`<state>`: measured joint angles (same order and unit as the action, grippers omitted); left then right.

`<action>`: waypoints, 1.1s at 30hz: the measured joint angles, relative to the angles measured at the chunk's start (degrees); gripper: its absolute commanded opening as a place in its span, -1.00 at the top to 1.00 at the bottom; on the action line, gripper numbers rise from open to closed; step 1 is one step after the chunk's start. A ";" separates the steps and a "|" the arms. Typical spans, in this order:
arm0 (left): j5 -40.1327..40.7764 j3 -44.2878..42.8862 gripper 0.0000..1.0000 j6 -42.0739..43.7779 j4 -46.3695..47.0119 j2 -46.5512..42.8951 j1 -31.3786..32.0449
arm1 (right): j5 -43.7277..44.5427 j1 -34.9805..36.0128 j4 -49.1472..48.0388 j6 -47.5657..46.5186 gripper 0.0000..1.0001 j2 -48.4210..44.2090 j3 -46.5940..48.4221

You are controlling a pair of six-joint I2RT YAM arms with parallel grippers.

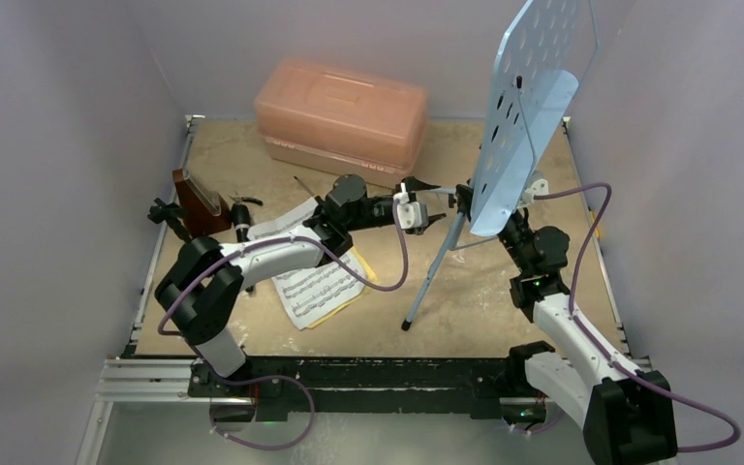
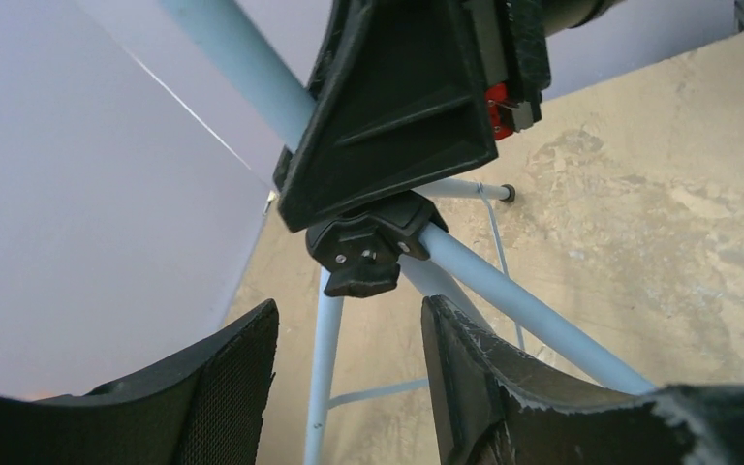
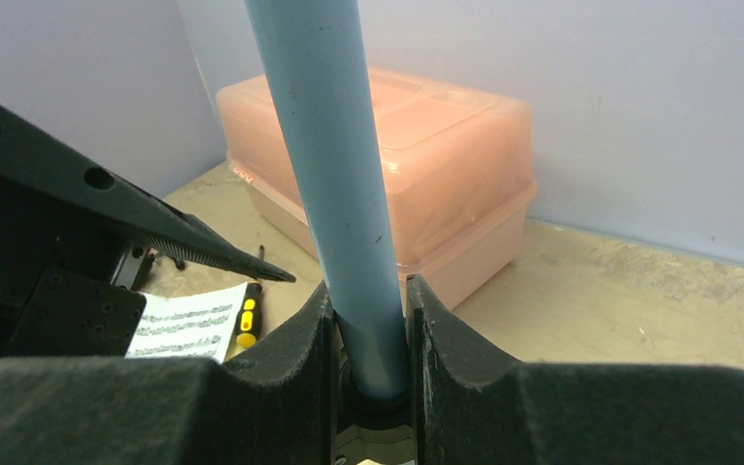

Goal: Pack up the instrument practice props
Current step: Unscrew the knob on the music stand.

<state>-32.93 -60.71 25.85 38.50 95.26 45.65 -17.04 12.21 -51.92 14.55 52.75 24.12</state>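
Note:
The light-blue perforated music stand [image 1: 533, 97] stands tilted on its tripod legs [image 1: 434, 276] at centre right. My right gripper [image 1: 506, 218] is shut on the stand's pole [image 3: 334, 165], which runs up between its fingers [image 3: 295, 334]. My left gripper [image 1: 438, 215] is open, its jaws apart just short of the black tripod hub [image 2: 368, 247], touching nothing. Yellow and white sheet-music pages [image 1: 318, 283] lie under the left arm. The brown metronome [image 1: 199, 201] stands at the far left with a black pipe [image 1: 168, 215] beside it.
The large translucent pink case [image 1: 341, 114] sits shut at the back of the table; it also shows in the right wrist view [image 3: 455, 165]. A small yellow-and-black tool [image 3: 245, 325] lies by the pages. Walls close in the left, back and right.

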 measured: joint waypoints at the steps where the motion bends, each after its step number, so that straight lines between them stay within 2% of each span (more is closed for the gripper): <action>1: -0.26 -0.20 -0.06 1.11 -0.09 0.31 0.22 | 0.00 0.00 0.00 0.00 0.89 0.00 0.00; 12: -1.36 -4.90 0.19 9.62 -3.39 4.74 1.68 | -0.02 0.00 0.02 0.00 0.89 0.00 0.00; 16: -1.40 -6.14 0.32 9.90 -4.44 5.57 1.68 | -0.02 0.00 0.00 0.00 0.89 0.00 0.00; 20: -1.64 -7.52 0.55 9.18 -5.66 6.36 1.68 | -0.02 0.00 0.00 0.00 0.89 0.00 0.00; 26: -3.85 -9.40 0.93 3.76 -7.19 7.19 1.20 | -0.04 0.00 0.02 0.00 0.89 0.00 0.00; 33: -7.56 -12.55 0.95 -11.19 -8.44 8.76 -0.79 | -0.04 0.00 0.09 0.00 0.89 -0.02 0.00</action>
<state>-40.49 -73.25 14.66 30.06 104.03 44.86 -17.08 12.21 -51.83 14.55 52.73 24.12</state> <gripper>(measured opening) 0.150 0.271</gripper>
